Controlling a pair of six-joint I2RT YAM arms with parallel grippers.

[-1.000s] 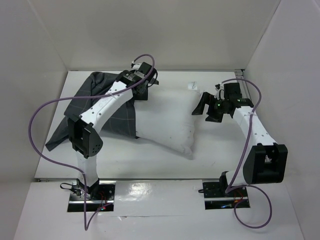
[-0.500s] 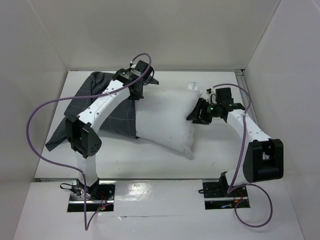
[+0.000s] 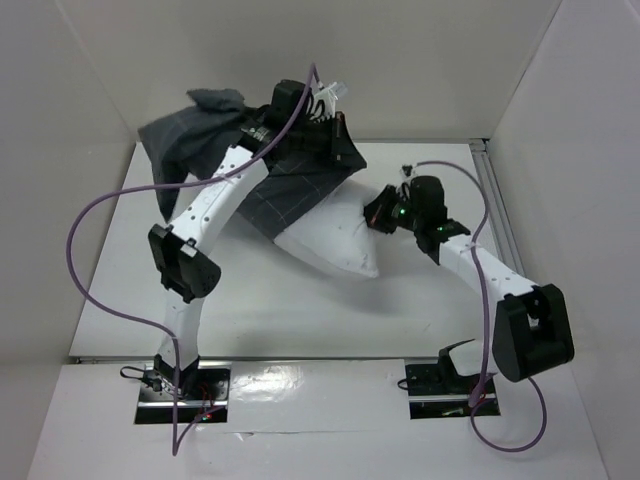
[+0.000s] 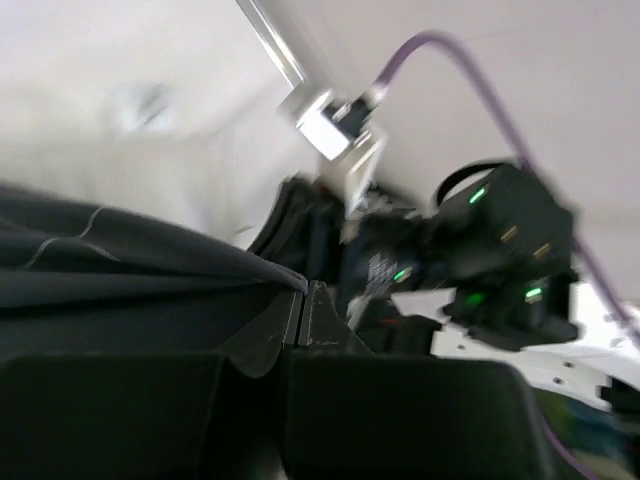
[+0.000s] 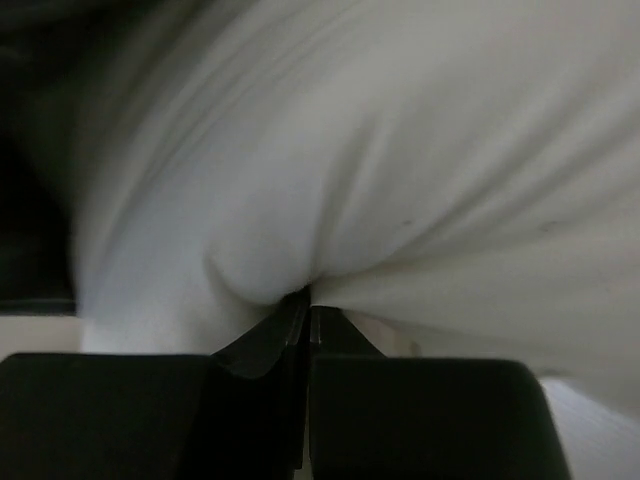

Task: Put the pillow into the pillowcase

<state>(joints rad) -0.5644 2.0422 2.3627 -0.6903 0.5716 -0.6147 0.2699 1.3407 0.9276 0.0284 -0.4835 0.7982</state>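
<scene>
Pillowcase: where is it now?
Top view, back left: the pillowcase hangs from the shut left claw above the table, draped over the far-left end of the pillow.

1. Pillow [image 3: 335, 238]: plain white.
2. Pillowcase [image 3: 290, 195]: dark charcoal grey, crossed by a thin light windowpane check.
3. Left arm [image 3: 215, 200] and right arm [image 3: 478, 262]: white links with black joints.
4. Cable [image 3: 69, 245]: purple.
5. Desk [image 3: 420, 315]: white.
6. Left fingers [image 4: 130, 410] and right fingers [image 5: 120, 410]: black.

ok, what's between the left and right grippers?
Top view: pillowcase cloth hanging from the left gripper, then the pillow end that the right gripper pinches.
</scene>
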